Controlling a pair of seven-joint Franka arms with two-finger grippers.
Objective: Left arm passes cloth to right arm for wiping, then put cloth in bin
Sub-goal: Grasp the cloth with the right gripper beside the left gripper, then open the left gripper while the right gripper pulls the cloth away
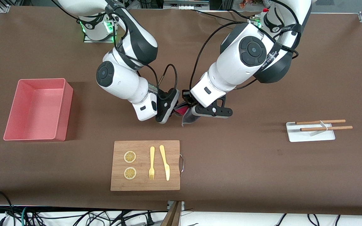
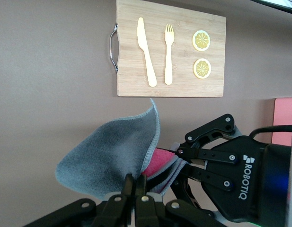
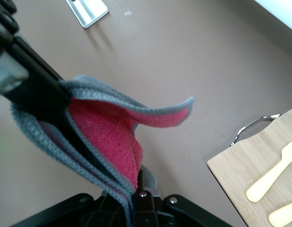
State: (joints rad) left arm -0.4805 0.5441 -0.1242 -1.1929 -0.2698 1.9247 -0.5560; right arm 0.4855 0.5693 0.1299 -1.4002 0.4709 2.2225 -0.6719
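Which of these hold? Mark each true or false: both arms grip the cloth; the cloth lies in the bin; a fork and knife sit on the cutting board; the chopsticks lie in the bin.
1. Both the left gripper and right gripper grip the cloth. True.
2. The cloth lies in the bin. False: it hangs between the grippers.
3. A fork and knife sit on the cutting board. True.
4. The chopsticks lie in the bin. False: they rest on the white tray.

The front view looks down from high across the surface (image 1: 250, 175); both wrist views sit close above the cloth (image 2: 108, 161), each also catching the cutting board (image 3: 259, 175)
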